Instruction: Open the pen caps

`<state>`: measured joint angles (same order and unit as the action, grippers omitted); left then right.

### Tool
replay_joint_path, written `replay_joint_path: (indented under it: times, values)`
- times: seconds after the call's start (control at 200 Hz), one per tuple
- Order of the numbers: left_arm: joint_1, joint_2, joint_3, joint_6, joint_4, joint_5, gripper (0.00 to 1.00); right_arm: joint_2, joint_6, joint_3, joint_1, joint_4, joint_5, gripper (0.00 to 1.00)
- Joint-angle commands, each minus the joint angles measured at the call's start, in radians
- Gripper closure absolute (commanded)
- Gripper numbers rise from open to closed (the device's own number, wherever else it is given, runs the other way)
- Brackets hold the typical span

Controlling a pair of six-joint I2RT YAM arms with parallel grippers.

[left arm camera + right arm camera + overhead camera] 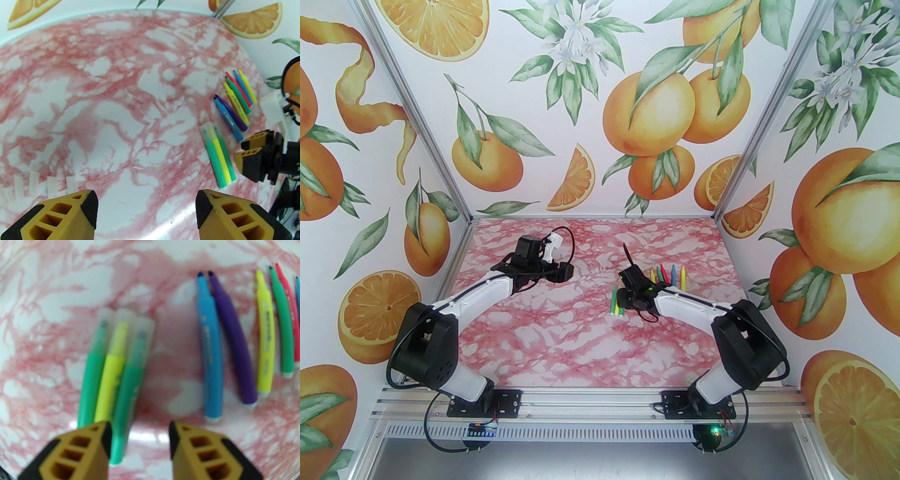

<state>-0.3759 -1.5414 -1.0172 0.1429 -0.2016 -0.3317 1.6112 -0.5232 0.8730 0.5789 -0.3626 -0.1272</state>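
Hovering low over the marbled table (46,298), my right pincer (139,429) stands partly open with nothing between its jaws. Its tips are just above the near ends of three capped pens (110,380) that lie side by side and touching: green, yellow, green. The pen caps (123,320) not yet off are the frosted, see-through ones on the far ends of these three, pointing away from me. Beside them lie a blue pen (209,357) and a purple pen (236,352) with bare tips, and beyond those a row of uncapped pens (266,345), so I judge most of the work done. My left pincer (146,196) hangs wide open and empty over bare table, well apart from the pens. To do this step well, I think I should single out the green pen (129,385) nearest the blue one, since its outer side is free. I should straddle its barrel squarely, further up than the end plug, and close only when neither jaw rides on the yellow one next to it. Once it is lifted clear, my left pincer can take the frosted cap alone and pull straight along the pen. My wrist view is blurred, so I cannot tell how tightly the caps sit.
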Motion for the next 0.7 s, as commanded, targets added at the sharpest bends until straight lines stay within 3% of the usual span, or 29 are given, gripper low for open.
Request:
replay_joint_path:
  times: [0.0,0.52,0.696]
  values:
    - [-0.004,0.027,0.021,-0.005,0.025,0.001,0.28,0.033,-0.023,-0.009,0.012,0.022,0.019,0.56]
    - [-0.003,0.027,0.025,-0.017,0.011,0.012,0.28,0.095,-0.028,0.008,0.016,0.019,-0.008,0.61]
    - [-0.004,0.035,0.025,-0.025,0.001,0.020,0.27,0.142,-0.015,0.059,0.016,-0.041,-0.068,0.65]
